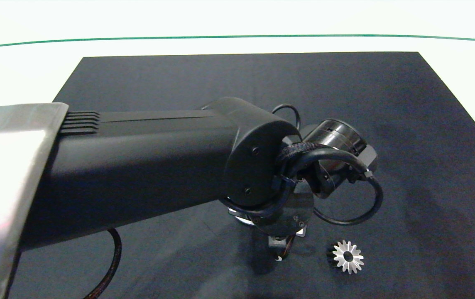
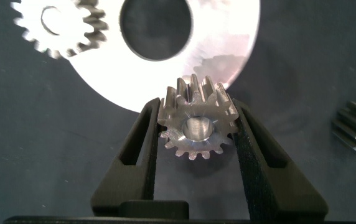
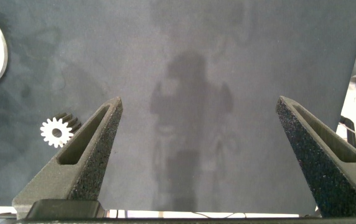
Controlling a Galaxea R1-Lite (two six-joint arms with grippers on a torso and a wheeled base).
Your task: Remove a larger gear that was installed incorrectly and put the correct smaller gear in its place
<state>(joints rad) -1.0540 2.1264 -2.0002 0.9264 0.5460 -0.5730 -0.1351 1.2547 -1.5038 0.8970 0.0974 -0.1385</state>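
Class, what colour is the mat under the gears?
Dark, near-black mat, seen best in the head view.

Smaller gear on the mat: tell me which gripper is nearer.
Left. The left gripper, holding the larger gear, hovers just beside the smaller gear; the right gripper hangs open farther off.

Just ahead of the left pincer (image 2: 196,134) a round silver plate (image 2: 228,56) with a mounted gear (image 2: 60,25) blocks passage; between the right pincer's (image 3: 196,149) wide-spread fingers the dark mat (image 3: 228,50) lies bare.
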